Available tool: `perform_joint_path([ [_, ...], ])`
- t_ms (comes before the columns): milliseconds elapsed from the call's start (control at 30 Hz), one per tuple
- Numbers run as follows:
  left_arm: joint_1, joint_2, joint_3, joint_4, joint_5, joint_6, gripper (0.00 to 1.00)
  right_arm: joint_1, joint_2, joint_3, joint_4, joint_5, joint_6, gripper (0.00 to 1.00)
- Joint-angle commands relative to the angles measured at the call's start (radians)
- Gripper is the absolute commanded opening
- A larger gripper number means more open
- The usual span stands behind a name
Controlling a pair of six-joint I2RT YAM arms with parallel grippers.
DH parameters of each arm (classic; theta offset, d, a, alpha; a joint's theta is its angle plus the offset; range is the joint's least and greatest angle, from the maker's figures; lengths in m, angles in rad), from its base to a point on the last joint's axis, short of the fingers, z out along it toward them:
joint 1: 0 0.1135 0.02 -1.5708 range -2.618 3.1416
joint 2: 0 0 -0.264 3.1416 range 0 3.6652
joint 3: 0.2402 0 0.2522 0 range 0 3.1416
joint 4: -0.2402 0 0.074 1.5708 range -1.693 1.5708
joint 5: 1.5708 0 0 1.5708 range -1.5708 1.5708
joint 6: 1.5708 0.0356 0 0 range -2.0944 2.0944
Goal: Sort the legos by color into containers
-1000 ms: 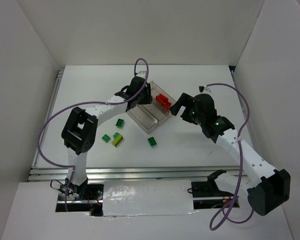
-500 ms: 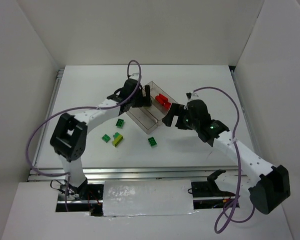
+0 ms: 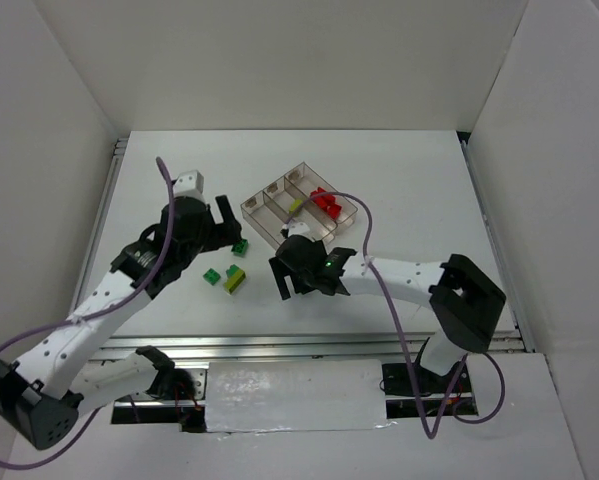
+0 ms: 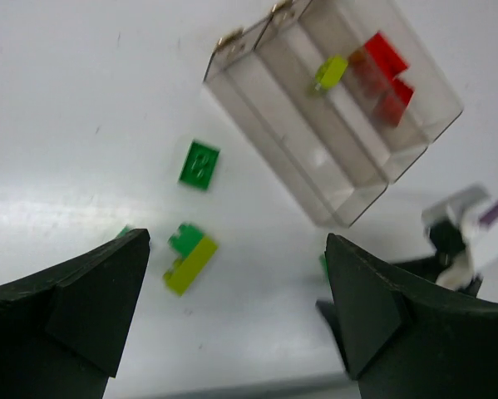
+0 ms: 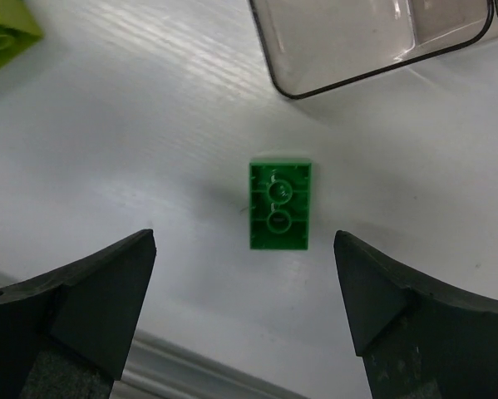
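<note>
The clear tray (image 3: 262,204) has three compartments. Red legos (image 3: 325,203) lie in its right one and a yellow-green lego (image 3: 294,205) in the middle one. On the table lie a green lego (image 3: 240,246), a smaller green one (image 3: 211,275) and a green and yellow-green pair (image 3: 235,279). My left gripper (image 3: 231,222) hangs open left of the tray, holding nothing. My right gripper (image 5: 244,258) is open just above the table. An upturned green lego (image 5: 279,204) lies just ahead of its fingertips, untouched.
The left wrist view shows the tray (image 4: 282,125), the yellow-green lego (image 4: 330,72), the red legos (image 4: 383,73) and the right gripper (image 4: 456,233) beyond. A tray corner (image 5: 348,50) sits just past the upturned lego. The metal rail (image 3: 279,345) runs along the table's near edge.
My left gripper opened and drew back left from the tray; a yellow-green lego now shows in the middle compartment. My right arm swung from the tray's right side to its near side.
</note>
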Motion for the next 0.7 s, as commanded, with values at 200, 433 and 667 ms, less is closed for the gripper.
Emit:
perform_joint_path([
  [200,-0.004,-0.300,-0.071,-0.336,0.020,0.068,1.00,-0.021,0.163,0.083,0.023,0.082,-0.057,0.90],
  [433,-0.005,-0.400,-0.115,-0.280,0.034,0.091,1.00,-0.025,0.148,0.049,0.071,-0.029,-0.046,0.24],
  [667,-0.004,-0.390,-0.118,-0.278,0.026,0.089,1.00,0.010,-0.046,0.037,0.085,-0.151,-0.025,0.00],
])
